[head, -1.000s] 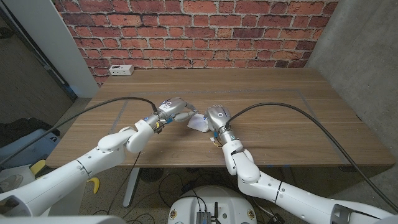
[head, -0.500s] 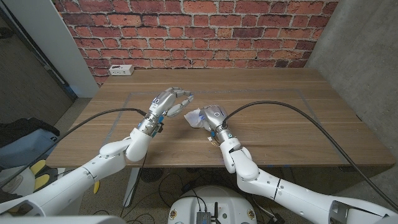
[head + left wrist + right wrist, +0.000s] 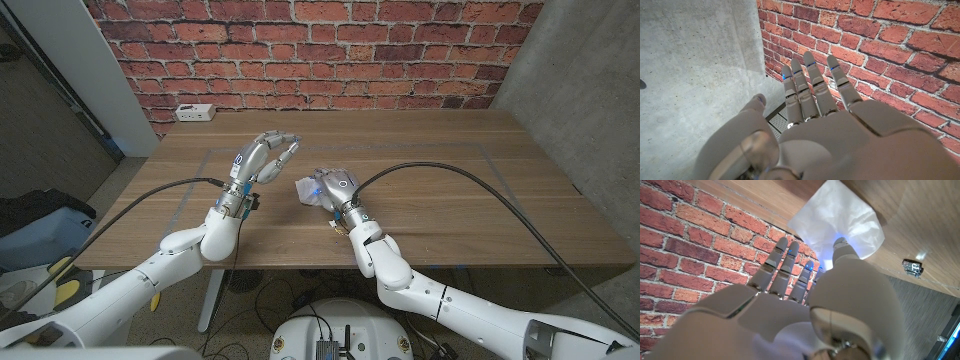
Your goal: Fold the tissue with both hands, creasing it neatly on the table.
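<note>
The white tissue [image 3: 312, 187] lies rumpled mid-tabletop [image 3: 450, 170] under the right hand [image 3: 335, 188], whose grip I cannot tell, while the left hand [image 3: 262, 158] hovers empty with fingers bent, so any neat crease looks yet to be made.

Left wrist cam: left hand [image 3: 815, 135] seen from the palm side, holding nothing, fingers [image 3: 812, 85] bent and close together, thumb [image 3: 757, 102] apart. Beyond the fingertips a red brick wall [image 3: 890, 45], meeting a grey concrete wall [image 3: 695, 60] at a corner.
</note>
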